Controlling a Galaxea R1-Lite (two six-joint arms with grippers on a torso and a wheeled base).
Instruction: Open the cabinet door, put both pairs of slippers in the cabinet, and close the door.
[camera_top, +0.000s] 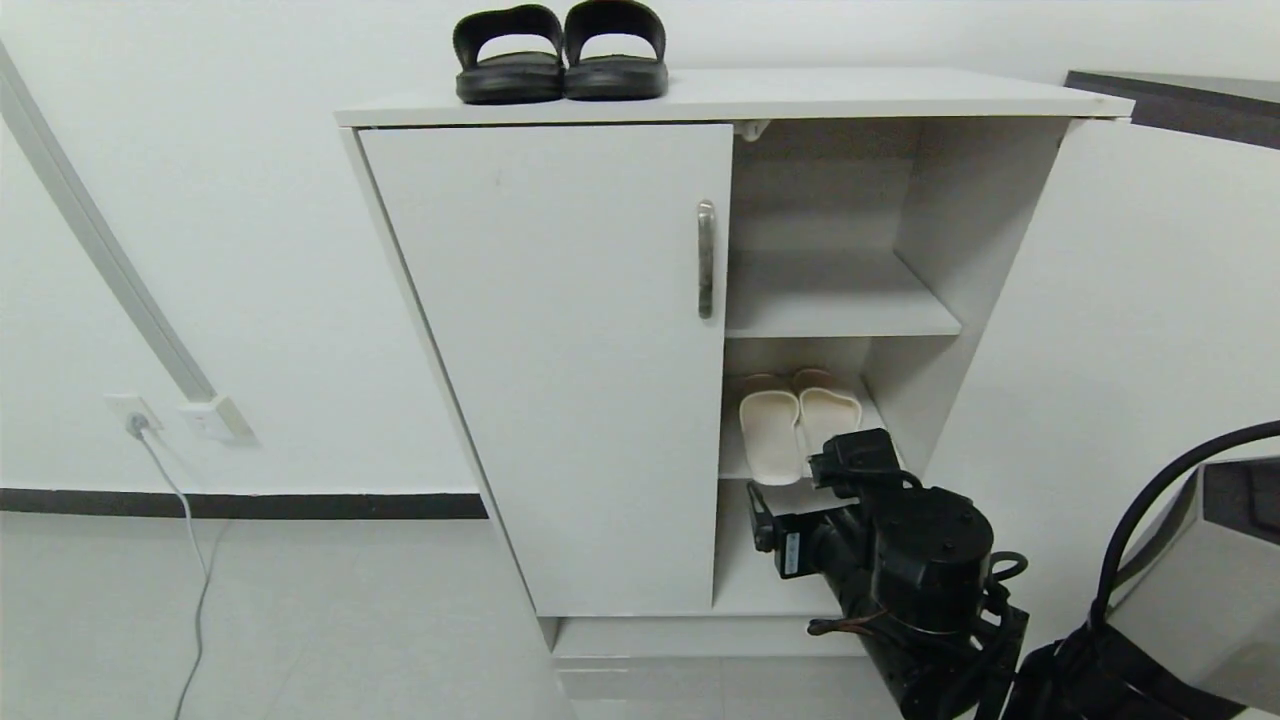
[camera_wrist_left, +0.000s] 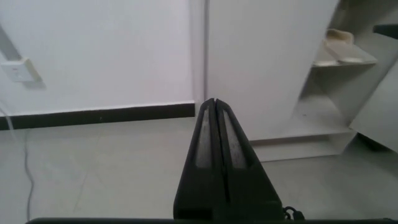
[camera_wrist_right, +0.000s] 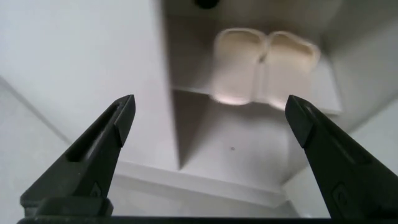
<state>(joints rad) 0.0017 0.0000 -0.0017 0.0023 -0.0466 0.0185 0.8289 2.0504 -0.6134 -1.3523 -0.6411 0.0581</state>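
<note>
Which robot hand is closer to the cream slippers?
Right. The right gripper is in front of the cream slippers, jaws open; the left gripper is farther back, off to their left.

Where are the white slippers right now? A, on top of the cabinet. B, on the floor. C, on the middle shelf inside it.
C: the white slippers lie side by side on the middle shelf of the cabinet; the black slippers sit on top.

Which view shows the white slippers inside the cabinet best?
The right wrist view: the white slippers sit side by side on their shelf, close and unblocked. The head view shows them smaller, from above. The left wrist view catches just part of the pair past the door.
</note>
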